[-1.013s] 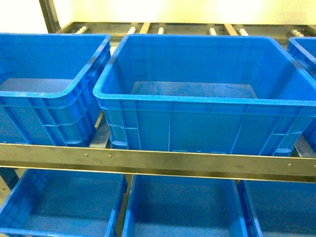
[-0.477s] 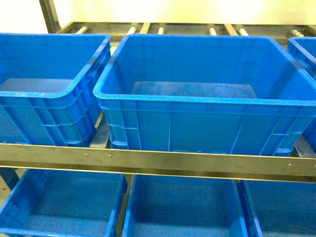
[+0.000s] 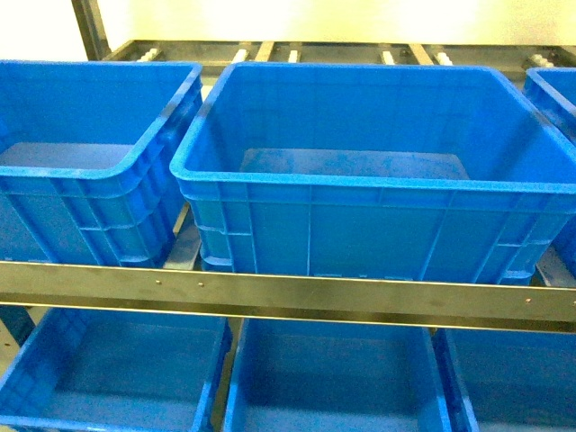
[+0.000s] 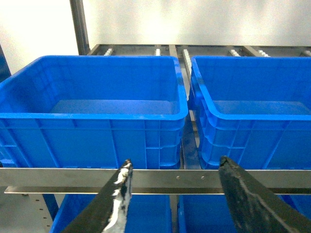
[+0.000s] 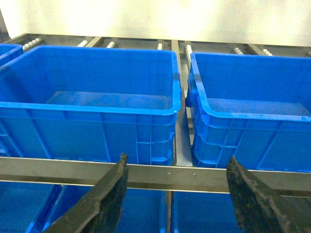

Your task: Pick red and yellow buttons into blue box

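I can't find the red or yellow buttons in any view. The big blue box (image 3: 378, 162) sits mid-shelf, with another blue crate (image 3: 85, 153) beside it on the left, behind the steel rail (image 3: 288, 292). My left gripper (image 4: 172, 167) and right gripper (image 5: 177, 162) hold their fingers spread, pinching nothing

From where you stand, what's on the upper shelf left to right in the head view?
Left box → middle box → the edge of a third box at the right border. All blue, no buttons visible in any of them; neither hand shows in this view.
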Available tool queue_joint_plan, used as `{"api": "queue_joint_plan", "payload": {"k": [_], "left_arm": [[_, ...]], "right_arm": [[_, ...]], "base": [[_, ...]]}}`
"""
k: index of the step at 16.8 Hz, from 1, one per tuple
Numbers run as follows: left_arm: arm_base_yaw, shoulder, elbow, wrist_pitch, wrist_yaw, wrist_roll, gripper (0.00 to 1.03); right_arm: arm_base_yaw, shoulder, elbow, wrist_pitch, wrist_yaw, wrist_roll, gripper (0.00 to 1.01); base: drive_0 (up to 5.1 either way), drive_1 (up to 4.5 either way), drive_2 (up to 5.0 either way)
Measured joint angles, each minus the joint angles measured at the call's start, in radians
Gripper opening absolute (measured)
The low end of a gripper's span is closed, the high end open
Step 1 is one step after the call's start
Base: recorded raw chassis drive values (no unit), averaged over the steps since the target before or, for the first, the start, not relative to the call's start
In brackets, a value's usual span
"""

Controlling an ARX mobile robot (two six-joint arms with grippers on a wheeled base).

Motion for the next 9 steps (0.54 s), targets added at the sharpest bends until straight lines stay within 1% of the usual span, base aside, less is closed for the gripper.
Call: {"api": "queue_joint_plan", "payload": {"k": [4,5,6,7,8,9], "left_arm": [[0.000,0.000,0.000,0.000,0.000,0.000,0.75],[0.000,0.000,0.000,0.000,0.000,0.000,0.79],[0.000,0.000,0.000,0.000,0.000,0.000,0.80],[0.000,0.000,0.000,0.000,0.000,0.000,0.86],[0.000,0.000,0.000,0.000,0.000,0.000,0.90],[0.000,0.000,0.000,0.000,0.000,0.000,0.95]], "right_arm": [[0.000,0.000,0.000,0.000,0.000,0.000,0.78],[0.000,0.000,0.000,0.000,0.000,0.000,0.83],[0.000,0.000,0.000,0.000,0.000,0.000,0.84],[0.000,0.000,0.000,0.000,0.000,0.000,0.90],[0.000,0.000,0.000,0.000,0.000,0.000,0.93],[0.000,0.000,0.000,0.000,0.000,0.000,0.99]], "base": [[0.0,0.00,0.0],[0.0,0.00,0.0],[0.0,0.00,0.0],[0.0,0.00,0.0],[0.0,0.00,0.0],[0.0,0.00,0.0]]}}
